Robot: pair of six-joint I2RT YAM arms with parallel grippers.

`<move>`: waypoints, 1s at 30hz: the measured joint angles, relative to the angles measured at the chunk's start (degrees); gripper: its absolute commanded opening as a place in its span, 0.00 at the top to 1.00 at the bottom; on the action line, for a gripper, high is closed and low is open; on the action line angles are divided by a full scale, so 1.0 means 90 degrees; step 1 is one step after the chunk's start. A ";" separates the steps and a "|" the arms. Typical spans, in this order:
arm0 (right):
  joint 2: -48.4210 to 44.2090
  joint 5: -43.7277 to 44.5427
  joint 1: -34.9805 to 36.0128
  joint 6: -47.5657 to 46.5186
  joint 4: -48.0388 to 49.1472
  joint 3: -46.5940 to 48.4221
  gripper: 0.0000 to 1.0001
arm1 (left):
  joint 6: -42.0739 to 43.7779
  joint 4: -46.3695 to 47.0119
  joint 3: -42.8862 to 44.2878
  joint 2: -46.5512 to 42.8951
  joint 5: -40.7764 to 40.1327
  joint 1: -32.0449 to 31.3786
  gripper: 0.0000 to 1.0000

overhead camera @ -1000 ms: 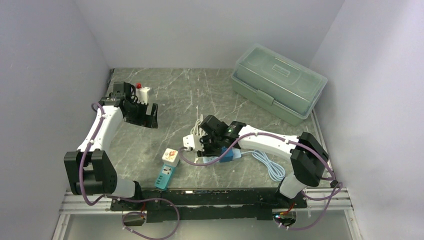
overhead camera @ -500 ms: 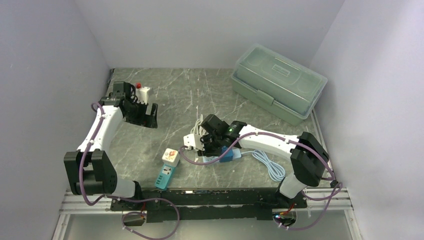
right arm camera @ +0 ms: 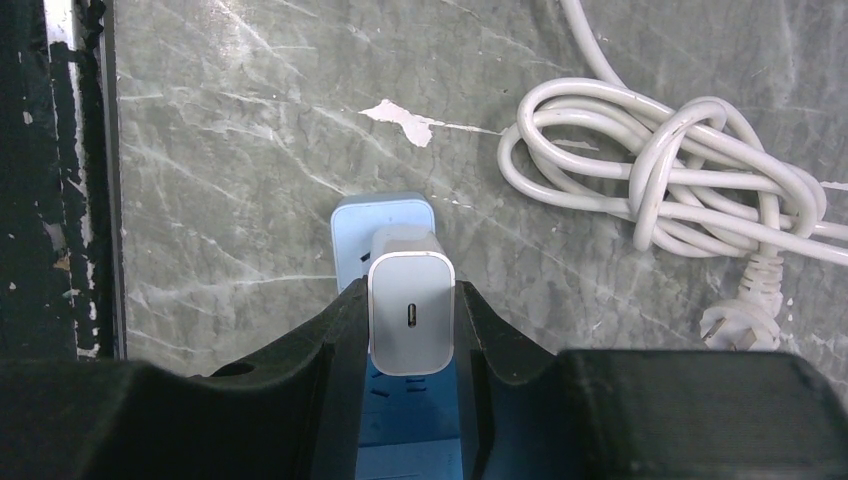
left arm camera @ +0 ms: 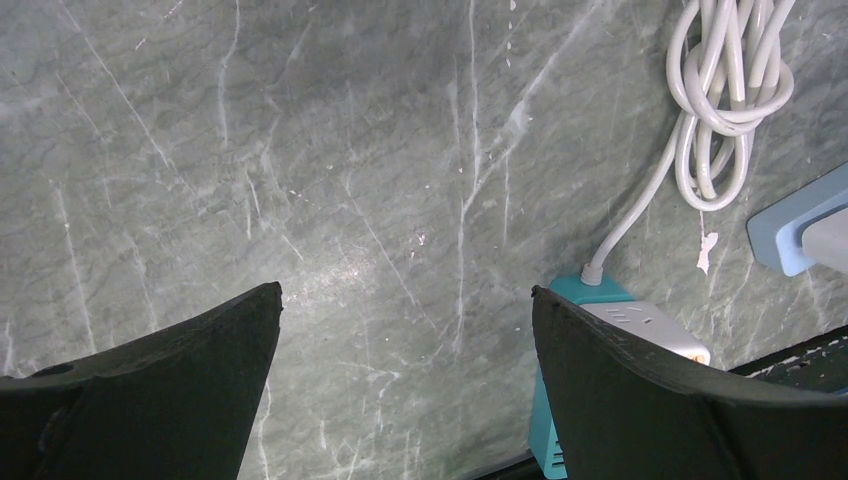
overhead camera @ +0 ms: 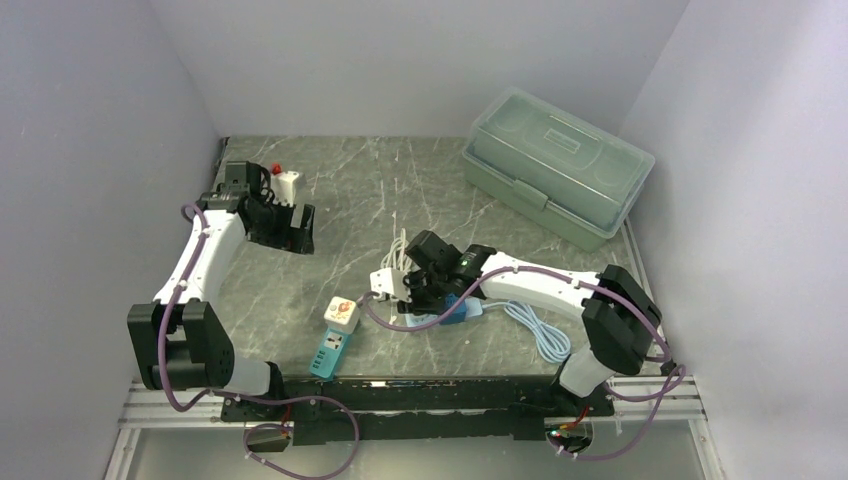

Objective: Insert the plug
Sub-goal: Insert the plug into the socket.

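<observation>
On the marble table (overhead camera: 340,190) the left gripper (left arm camera: 405,300) hangs with its jaws spread wide, holding nothing. The right gripper (right arm camera: 410,300) clamps the charger plug (right arm camera: 410,325) near the table's middle, directly over the light-blue power strip (right arm camera: 350,235) and possibly touching it. The plug is a white rounded block, and its end face shows one small oval port. Compared with a second ago, the right gripper has shifted only very slightly and the strip lies unmoved.

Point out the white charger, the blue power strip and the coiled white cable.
white charger (right arm camera: 410,312): right wrist view, its port face
blue power strip (right arm camera: 380,208): right wrist view, its far end
coiled white cable (right arm camera: 660,175): right wrist view, the knotted middle
</observation>
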 measured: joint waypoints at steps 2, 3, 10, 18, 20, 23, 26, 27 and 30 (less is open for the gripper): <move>-0.0041 0.0000 0.0000 0.0022 0.0073 -0.0073 1.00 | 0.0000 0.0002 0.0015 0.0000 -0.0002 0.0000 0.00; -0.0061 0.0000 -0.0002 0.0032 0.0107 -0.0107 1.00 | 0.0000 0.0002 0.0022 0.0000 -0.0005 0.0000 0.00; -0.0080 -0.0005 -0.0017 0.0083 0.0291 -0.0284 1.00 | 0.0002 0.0000 0.0155 0.0000 -0.0053 0.0000 0.00; -0.0180 -0.0017 -0.0024 0.0155 0.0520 -0.0469 1.00 | 0.0002 0.0000 0.0384 0.0002 -0.0070 0.0024 0.00; -0.0194 -0.0024 -0.0024 0.0172 0.0566 -0.0505 1.00 | 0.0005 0.0000 0.0444 0.0012 -0.0073 0.0027 0.00; -0.0223 -0.0032 -0.0024 0.0202 0.0639 -0.0561 1.00 | 0.0007 0.0000 0.0525 0.0041 -0.0078 0.0032 0.00; -0.0257 -0.0032 -0.0024 0.0206 0.0716 -0.0629 1.00 | 0.0012 0.0000 0.0593 0.0090 -0.0097 0.0044 0.00; -0.0274 -0.0032 -0.0024 0.0216 0.0750 -0.0656 1.00 | 0.0015 -0.0005 0.0612 0.0109 -0.0102 0.0051 0.00; -0.0296 -0.0024 -0.0012 0.0257 0.0823 -0.0709 1.00 | 0.0022 -0.0007 0.0678 0.0126 -0.0107 0.0073 0.00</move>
